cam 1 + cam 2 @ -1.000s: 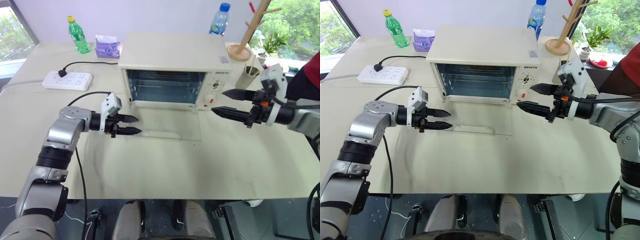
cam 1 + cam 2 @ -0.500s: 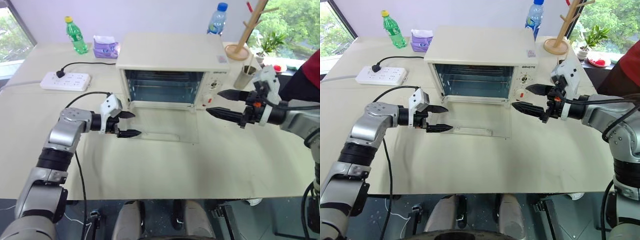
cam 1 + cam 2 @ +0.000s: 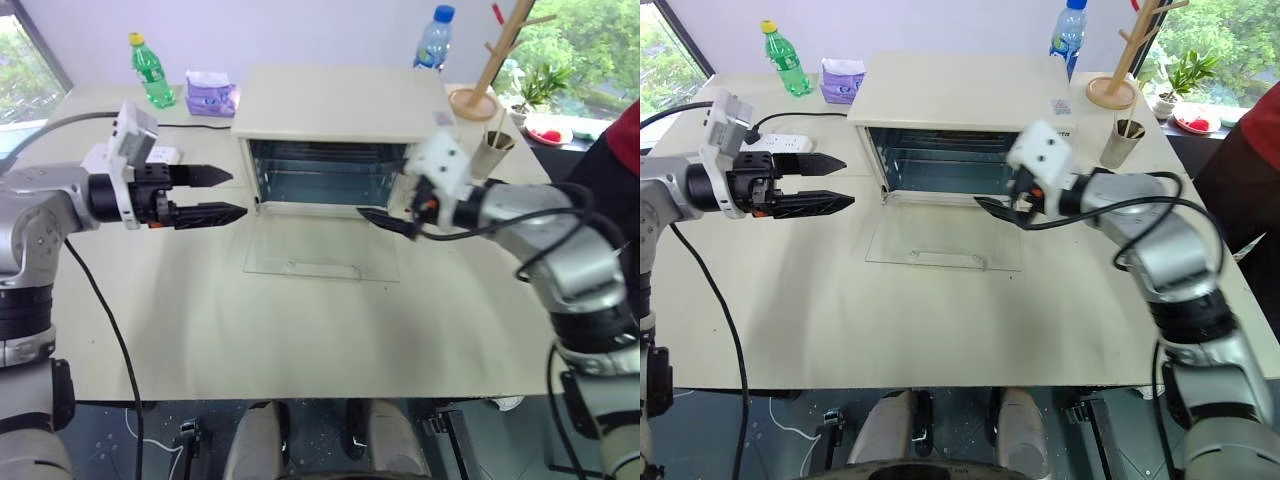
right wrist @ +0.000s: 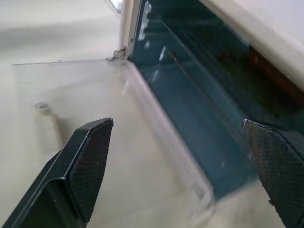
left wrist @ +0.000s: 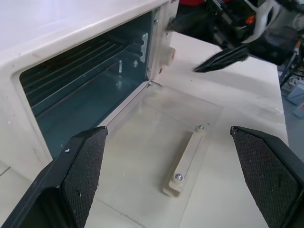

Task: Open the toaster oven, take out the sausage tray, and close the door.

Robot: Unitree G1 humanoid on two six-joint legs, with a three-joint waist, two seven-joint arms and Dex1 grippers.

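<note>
The door point(image 3: 322, 243) is lying flat on the table point(image 3: 300, 340), glass, so fragile. The right gripper point(image 3: 388, 217), jaws apart, is nearing the one oven point(image 3: 345, 140); the left gripper point(image 3: 208, 194) is hovering beside it, jaws apart. The tray, likely light, stiff and best gripped by its rim, is presumably inside, unseen. Farther back are standing two bottles point(image 3: 156, 70).

The cream-white toaster oven point(image 3: 340, 135) stands open; its glass door point(image 3: 322, 245) lies flat on the table.

Bright even daylight, soft shadows, blurred right wrist view.
</note>
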